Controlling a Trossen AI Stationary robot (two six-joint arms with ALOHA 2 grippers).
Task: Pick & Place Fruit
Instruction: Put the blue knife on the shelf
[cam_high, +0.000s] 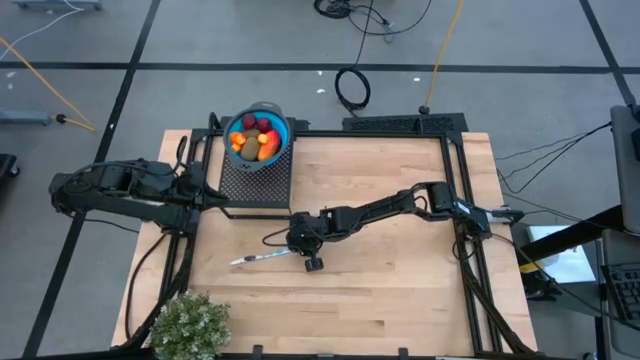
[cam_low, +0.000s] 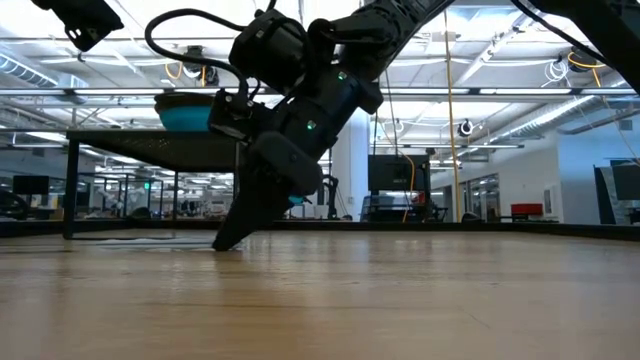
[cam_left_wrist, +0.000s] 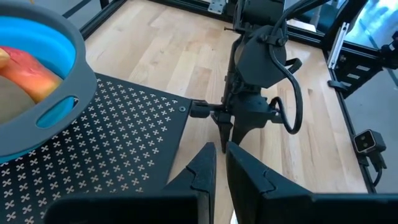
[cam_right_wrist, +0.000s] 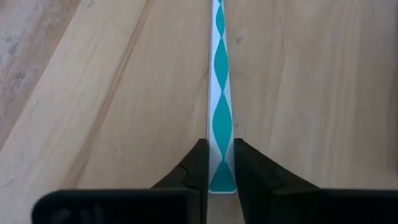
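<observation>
Near the table's (cam_high: 400, 250) middle, the right pincer (cam_right_wrist: 221, 163) is clamped on the white-and-teal pen (cam_right_wrist: 221, 93); it should be lifted level. The left pincer (cam_left_wrist: 219, 163), closed and empty, is parked by the fruit (cam_high: 255, 140) bowl (cam_high: 280, 125).

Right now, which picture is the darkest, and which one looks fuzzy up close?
Low view: the right pincer is a black silhouette against bright ceiling lights, and the near pale wooden tabletop is fuzzy. Right wrist view: evenly lit, the thin white-and-teal pen looks soft. High view: even light, the blue bowl of toy fruit is clear.

Open-plan lab, ceiling pipes (cam_low: 520, 95), workstation monitors (cam_low: 385, 172)
</observation>
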